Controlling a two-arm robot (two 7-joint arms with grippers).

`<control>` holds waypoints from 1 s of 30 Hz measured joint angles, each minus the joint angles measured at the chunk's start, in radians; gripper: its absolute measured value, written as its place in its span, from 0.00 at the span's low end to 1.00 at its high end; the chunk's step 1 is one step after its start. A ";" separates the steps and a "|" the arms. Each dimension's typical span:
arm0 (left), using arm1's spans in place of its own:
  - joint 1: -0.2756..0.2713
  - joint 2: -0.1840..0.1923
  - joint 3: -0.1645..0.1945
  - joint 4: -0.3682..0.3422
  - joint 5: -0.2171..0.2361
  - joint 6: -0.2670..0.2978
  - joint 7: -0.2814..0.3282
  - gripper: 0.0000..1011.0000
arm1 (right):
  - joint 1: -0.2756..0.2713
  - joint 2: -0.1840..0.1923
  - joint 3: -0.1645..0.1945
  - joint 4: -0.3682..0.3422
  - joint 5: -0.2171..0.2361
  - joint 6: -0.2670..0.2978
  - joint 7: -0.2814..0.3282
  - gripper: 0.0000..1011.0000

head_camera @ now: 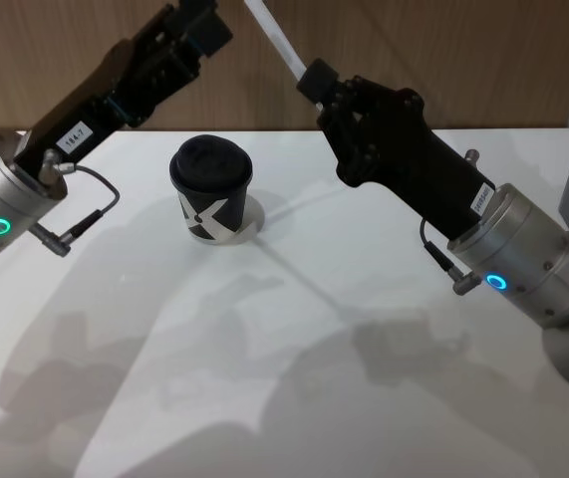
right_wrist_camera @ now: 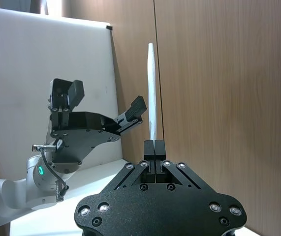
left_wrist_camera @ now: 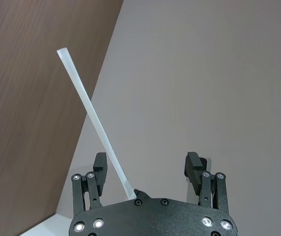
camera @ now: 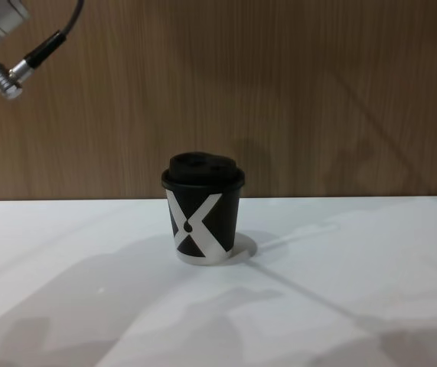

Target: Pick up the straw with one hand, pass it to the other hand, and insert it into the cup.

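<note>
- Your right gripper (head_camera: 315,80) clamps shut on the straw (head_camera: 276,42) by its end, leaving length free for the handover.
- Your left gripper (head_camera: 209,25) hangs wide open, raised higher than the cup (head_camera: 211,189).

Open tabletop (head_camera: 364,388) all around cup (head_camera: 211,191)

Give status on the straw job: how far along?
Done: pickup; the right claw is shut on the thin white paper straw, held in the air. In hand: handover; the left claw is open beside the straw, not gripping it. Left: transfer, then insertion into the lidded black paper cup with a white X, which holds no straw.
</note>
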 joint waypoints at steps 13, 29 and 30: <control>-0.004 -0.010 0.003 0.012 -0.032 -0.011 0.017 0.99 | 0.000 0.000 0.000 0.000 0.000 0.000 0.000 0.01; -0.049 -0.025 0.035 0.048 -0.058 0.014 0.038 0.99 | 0.000 0.000 0.000 0.000 0.000 0.000 0.000 0.01; -0.054 -0.027 0.037 0.052 -0.062 0.019 0.042 0.99 | 0.000 0.000 0.000 0.000 0.000 0.000 0.000 0.01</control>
